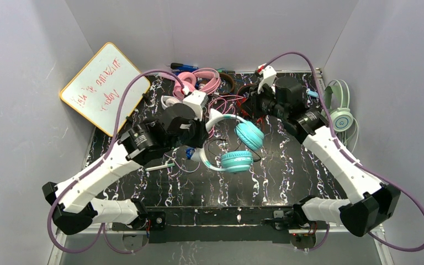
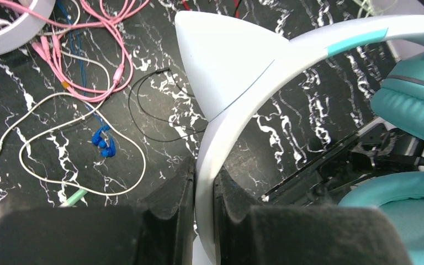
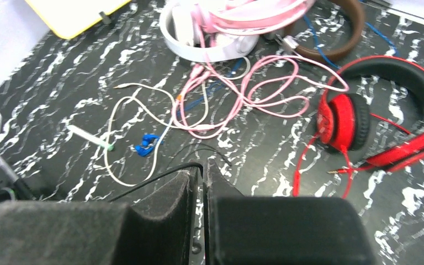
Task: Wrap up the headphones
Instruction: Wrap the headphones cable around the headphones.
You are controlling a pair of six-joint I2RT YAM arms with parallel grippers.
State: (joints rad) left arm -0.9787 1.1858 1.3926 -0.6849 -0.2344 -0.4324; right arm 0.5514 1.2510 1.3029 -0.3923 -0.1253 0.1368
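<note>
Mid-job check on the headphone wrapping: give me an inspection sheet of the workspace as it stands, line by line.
Surface: black marbled mat, crowded toward the far edge.
Job's things: teal headphones at centre; pink headphones, white headphones, brown headband and red headphones along the far edge; mint green headphones at the right edge.
Clutter: blue earbuds, green-tipped stick.
Grippers: left claw shut on the teal headphones' white band; right claw shut, apparently pinching the black cord.
Cables: pink cord, white cord and red cord lie loose and overlapping.
Surroundings: whiteboard leaning on the left wall.
</note>
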